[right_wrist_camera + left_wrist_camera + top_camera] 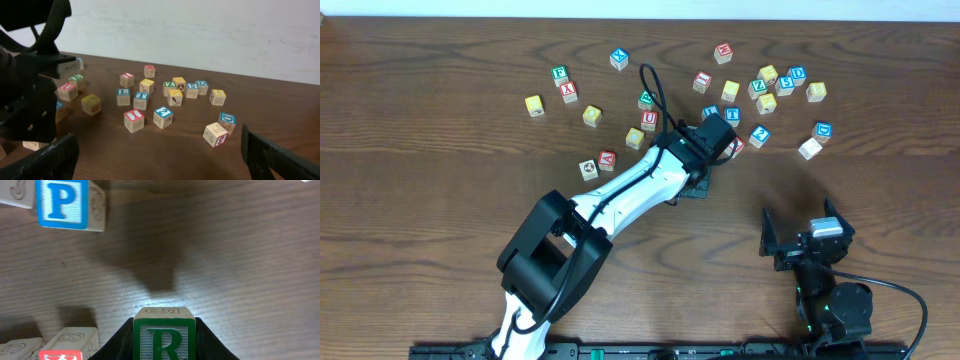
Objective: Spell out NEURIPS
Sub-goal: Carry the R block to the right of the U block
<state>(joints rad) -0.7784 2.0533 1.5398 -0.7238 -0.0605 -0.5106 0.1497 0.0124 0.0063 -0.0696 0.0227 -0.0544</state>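
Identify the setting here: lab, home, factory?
Probably a robotics lab bench: left arm and right arm at a wood-grain table, plain pale wall behind, lettered wooden cubes scattered as props. Left fingers hold the green R cube.

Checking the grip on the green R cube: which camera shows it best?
Left wrist: the green R cube sits close up, clamped in the left hand. Overhead, that hand hides it; right wrist: not discernible.

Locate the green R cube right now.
Left wrist view, bottom centre: the R cube sits clamped in the left gripper, with the P cube at upper left.
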